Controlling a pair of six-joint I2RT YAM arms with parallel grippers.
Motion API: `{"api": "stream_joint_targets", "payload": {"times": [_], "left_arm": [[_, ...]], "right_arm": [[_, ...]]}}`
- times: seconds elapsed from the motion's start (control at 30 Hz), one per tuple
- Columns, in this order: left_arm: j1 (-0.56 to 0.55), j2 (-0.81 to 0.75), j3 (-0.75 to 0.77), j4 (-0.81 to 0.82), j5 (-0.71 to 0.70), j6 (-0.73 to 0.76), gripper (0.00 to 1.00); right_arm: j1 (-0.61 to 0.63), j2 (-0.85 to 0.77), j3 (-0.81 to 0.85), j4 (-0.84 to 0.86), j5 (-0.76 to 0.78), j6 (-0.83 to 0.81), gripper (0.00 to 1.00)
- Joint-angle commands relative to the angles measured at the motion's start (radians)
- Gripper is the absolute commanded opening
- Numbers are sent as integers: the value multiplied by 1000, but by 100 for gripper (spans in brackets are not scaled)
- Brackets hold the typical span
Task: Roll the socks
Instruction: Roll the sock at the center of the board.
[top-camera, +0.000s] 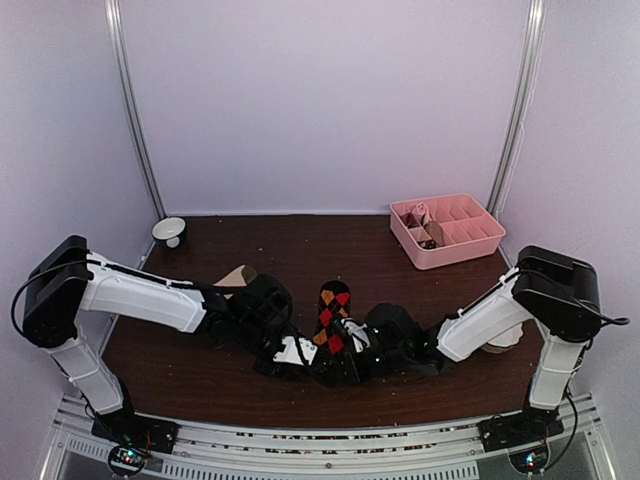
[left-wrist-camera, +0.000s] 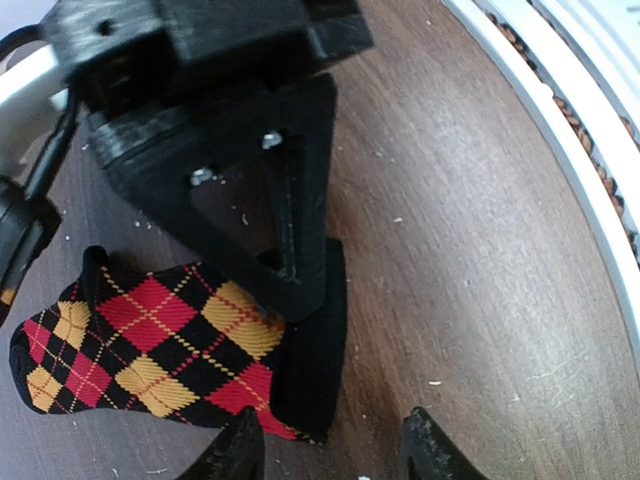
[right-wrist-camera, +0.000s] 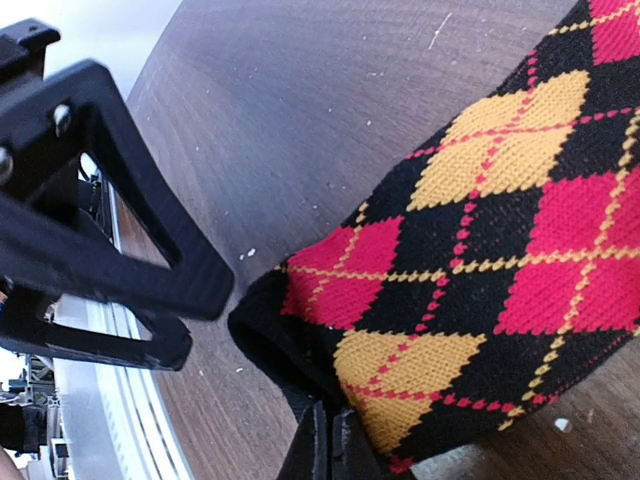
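From above, the black fabric sock with red and orange argyle diamonds (top-camera: 334, 312) lies by the middle of the front edge of the dark wooden surface (top-camera: 300, 250). Only here does a tan fabric piece (top-camera: 237, 276), probably the second sock, show nearer the left edge. Both wrist views show the left gripper (left-wrist-camera: 330, 455), jaws apart, just off the black cuff. The right wrist view alone shows the right gripper (right-wrist-camera: 328, 448) clamped on the sock's thin edge. That shallow bite could slip, or the left jaws could strike the right finger.
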Motion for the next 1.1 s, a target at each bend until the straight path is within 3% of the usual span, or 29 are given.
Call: {"api": "stream_joint_targets", "payload": {"times": [0.0, 0.33, 0.53, 0.67, 1.07], "left_arm": [[-21, -16, -23, 40, -42, 59, 46], [-38, -22, -83, 128, -98, 118, 41], [-44, -45, -90, 132, -114, 125, 54], [-58, -57, -96, 108, -108, 142, 56], [-92, 17, -82, 173, -226, 276, 50]], "right_arm": [[-7, 13, 39, -61, -45, 12, 0], [-26, 86, 107, -107, -80, 39, 0], [-48, 117, 102, -135, -72, 90, 0], [-78, 123, 88, -132, -102, 141, 0], [-85, 128, 148, -266, -136, 165, 0]]}}
